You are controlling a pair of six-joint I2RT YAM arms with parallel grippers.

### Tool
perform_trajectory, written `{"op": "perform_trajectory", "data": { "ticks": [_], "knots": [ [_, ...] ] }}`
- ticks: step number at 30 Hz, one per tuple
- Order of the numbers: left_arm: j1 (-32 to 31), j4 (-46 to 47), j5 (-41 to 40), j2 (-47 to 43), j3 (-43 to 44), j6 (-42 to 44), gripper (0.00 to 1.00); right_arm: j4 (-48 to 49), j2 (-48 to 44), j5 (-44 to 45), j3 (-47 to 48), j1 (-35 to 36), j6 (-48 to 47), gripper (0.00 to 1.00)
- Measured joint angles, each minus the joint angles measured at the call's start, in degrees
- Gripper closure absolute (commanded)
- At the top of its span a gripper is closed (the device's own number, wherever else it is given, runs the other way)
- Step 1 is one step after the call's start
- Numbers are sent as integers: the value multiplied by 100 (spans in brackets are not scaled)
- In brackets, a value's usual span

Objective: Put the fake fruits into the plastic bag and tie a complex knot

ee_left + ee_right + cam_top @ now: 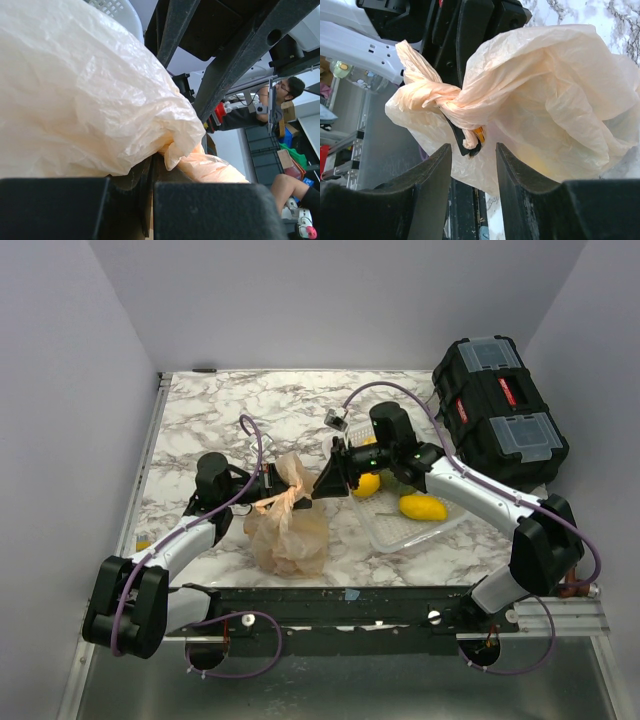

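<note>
Left fingers [210,210] pinch plastic bag [290,535]; basket [385,525], toolbox [500,410] beyond.

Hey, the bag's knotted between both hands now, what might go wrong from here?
The left hand is clamped on the thin plastic bag near the knot; a hard pull might tear it. The right hand looks open by the knot's tail, so tightening may slip. Three yellow fruits sit in the tray, outside the tied bag.
</note>
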Motion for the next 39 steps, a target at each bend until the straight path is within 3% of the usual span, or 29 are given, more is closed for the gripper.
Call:
{"op": "perform_trajectory", "data": {
  "ticks": [13,16,18,19,25,32,36,39],
  "knots": [
    [-74,-76,0,0,0,39,100,131,199,-26,4,94,35,61],
    [-74,-76,0,0,0,39,100,133,205,-28,4,109,28,77],
    [-74,-76,0,0,0,42,100,131,205,-35,4,116,9,97],
    [-74,-81,-4,0,0,46,100,133,205,-50,4,118,4,99],
    [-74,-291,15,-13,52,149,85,131,205,-72,9,118,-33,99],
    [-17,-931,55,-385,72,623,74,122,205,-72,9,138,-76,99],
    [15,-1172,59,-474,72,831,73,114,205,-72,9,149,-79,99],
    [22,-1263,59,-481,72,890,78,92,205,-70,9,155,-79,99]
  ]
}}
